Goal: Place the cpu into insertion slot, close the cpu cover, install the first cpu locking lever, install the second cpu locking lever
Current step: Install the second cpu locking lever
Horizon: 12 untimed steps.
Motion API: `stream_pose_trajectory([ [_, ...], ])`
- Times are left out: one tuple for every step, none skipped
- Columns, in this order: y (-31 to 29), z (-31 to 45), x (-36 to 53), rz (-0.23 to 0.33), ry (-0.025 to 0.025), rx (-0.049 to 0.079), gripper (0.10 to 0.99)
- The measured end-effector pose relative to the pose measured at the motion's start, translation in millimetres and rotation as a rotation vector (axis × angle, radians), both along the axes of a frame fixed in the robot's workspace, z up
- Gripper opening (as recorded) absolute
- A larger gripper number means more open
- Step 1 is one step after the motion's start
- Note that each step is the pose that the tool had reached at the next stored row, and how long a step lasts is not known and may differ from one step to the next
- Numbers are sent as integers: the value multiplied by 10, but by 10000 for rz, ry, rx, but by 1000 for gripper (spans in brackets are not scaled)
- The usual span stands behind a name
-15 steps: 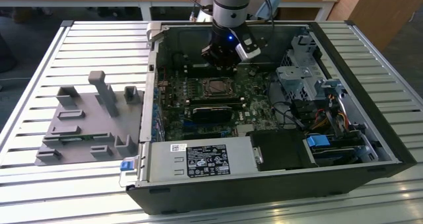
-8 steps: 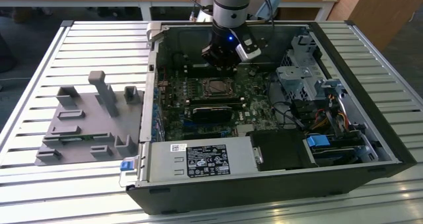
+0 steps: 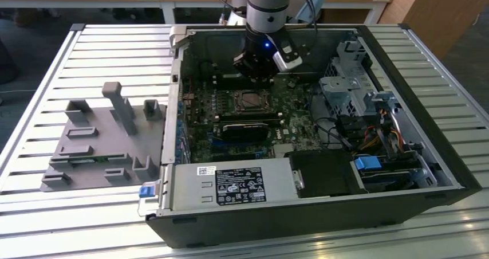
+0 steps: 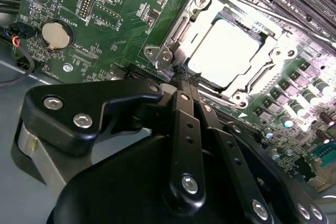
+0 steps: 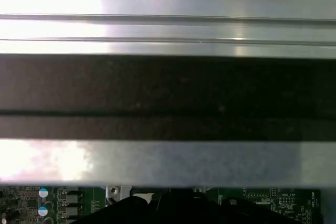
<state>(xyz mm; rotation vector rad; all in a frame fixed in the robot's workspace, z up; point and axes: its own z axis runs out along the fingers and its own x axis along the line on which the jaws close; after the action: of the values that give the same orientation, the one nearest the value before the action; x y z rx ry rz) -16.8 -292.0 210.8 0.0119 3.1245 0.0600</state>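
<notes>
CPU [image 4: 223, 51] sits in the insertion slot [image 4: 184, 22] under the closed cpu cover [image 4: 262, 74] on the motherboard [image 4: 126, 9]; gripper [image 4: 186, 80] fingers pressed together beside the socket's edge.

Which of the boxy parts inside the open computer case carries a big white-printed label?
The long silver-grey power supply box along the case's near edge; the square black block beside it, toward the exterior view's right, has a plain top.
</notes>
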Motion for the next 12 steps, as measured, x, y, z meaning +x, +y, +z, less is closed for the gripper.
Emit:
stream_pose_trajectory([
  [-6,0,0,0,0,0,114],
  [-12,0,0,0,0,0,114],
  [-16,0,1,0,0,1,114],
  [-19,-1,2,0,-1,2,114],
  [-22,0,2,0,0,0,114],
  [-25,0,2,0,0,0,114],
  [-28,0,3,0,0,1,114],
  [-33,0,3,0,0,0,114],
  [-37,0,3,0,0,0,114],
  [-40,0,3,-1,-1,1,114],
  [-44,0,3,0,-1,1,114],
  [-48,0,3,0,0,0,114],
])
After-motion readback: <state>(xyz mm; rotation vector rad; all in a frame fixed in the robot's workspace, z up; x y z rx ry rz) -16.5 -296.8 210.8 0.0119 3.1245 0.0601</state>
